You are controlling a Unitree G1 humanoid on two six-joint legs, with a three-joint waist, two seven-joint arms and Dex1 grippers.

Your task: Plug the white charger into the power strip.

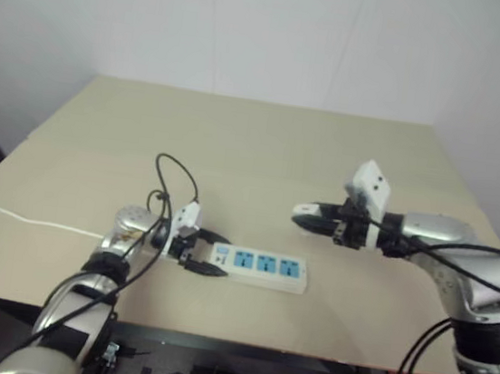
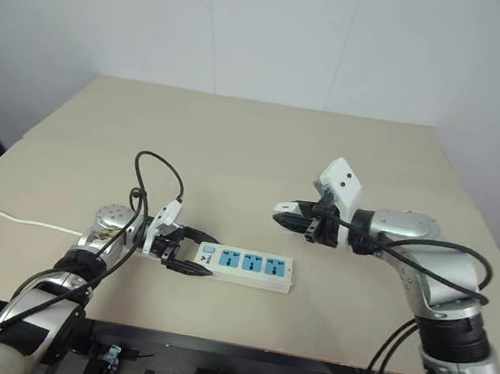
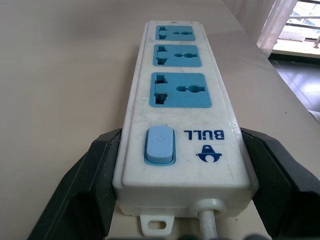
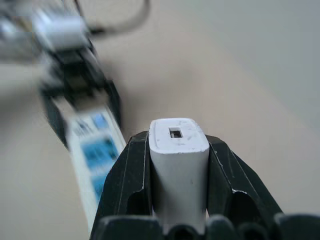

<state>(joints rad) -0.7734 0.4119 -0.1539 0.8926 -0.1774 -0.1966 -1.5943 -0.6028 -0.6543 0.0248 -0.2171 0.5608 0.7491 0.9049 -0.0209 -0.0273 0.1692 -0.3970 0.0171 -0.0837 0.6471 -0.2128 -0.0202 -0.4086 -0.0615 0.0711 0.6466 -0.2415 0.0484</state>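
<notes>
Desk: a pale beige desk (image 1: 263, 152) fills the middle of the head views, with its near edge low in the frame and its far edge meeting the wall.
Room: a plain white wall (image 1: 251, 32) spans the top of the frame; the left wrist view shows a bright window past the desk's edge.
Power strip: the power strip (image 1: 258, 267) lies flat on the desk, lower centre of the frame, with three blue outlets facing up and a blue switch (image 3: 160, 145) at its left end.
Left tool: the left tool (image 1: 198, 252), lower left of the frame, has its black fingers (image 3: 85, 185) spread around the switch end of the strip, one on each long side and close against it.
Cord: a thin white cord (image 1: 18, 216) runs across the desk to the left edge of the frame.
Right tool: the right tool (image 1: 306, 216), right of centre and above the strip, is clamped on the white charger (image 4: 178, 160).
White charger: it is held off the desk, well apart from the strip, its small slot end facing the wrist camera.
In the way: a black cable (image 1: 177, 183) loops over the left wrist.
</notes>
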